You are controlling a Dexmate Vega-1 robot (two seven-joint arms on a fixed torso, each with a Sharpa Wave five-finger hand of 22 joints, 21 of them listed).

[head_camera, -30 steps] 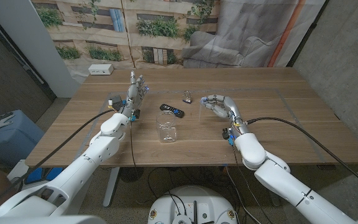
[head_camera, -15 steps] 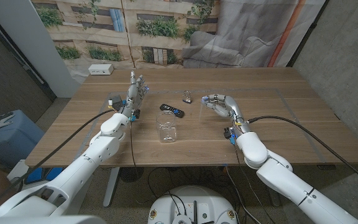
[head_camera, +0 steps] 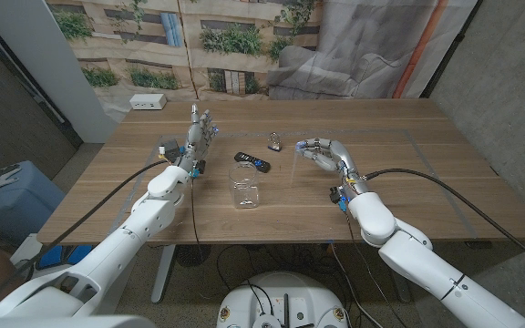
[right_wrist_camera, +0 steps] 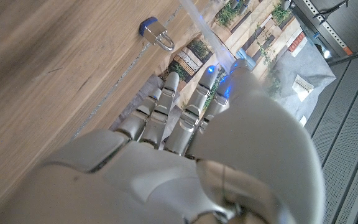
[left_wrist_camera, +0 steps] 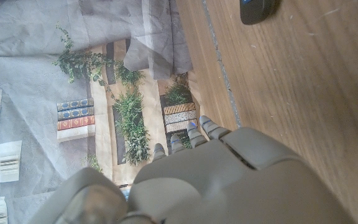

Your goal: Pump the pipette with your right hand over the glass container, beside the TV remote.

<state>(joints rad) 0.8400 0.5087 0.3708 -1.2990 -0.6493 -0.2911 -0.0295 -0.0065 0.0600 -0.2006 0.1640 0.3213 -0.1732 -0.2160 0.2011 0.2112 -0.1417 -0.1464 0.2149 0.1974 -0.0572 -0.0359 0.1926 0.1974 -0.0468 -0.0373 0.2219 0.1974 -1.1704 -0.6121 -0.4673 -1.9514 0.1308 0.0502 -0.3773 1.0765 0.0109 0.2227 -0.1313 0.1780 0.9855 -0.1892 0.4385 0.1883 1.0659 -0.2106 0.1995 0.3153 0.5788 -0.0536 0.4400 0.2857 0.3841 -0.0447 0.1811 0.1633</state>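
White glossy arm shells, rounded at each joint; the left hand (head_camera: 200, 128) and right hand (head_camera: 322, 151) show grey segmented fingers (blue glints at the right fingertips (right_wrist_camera: 209, 78)), black cables trailing off both wrists.

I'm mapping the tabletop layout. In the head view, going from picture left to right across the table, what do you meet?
White power strip → left hand → clear glass container → black TV remote → small metal padlock → right hand holding a translucent pipette.
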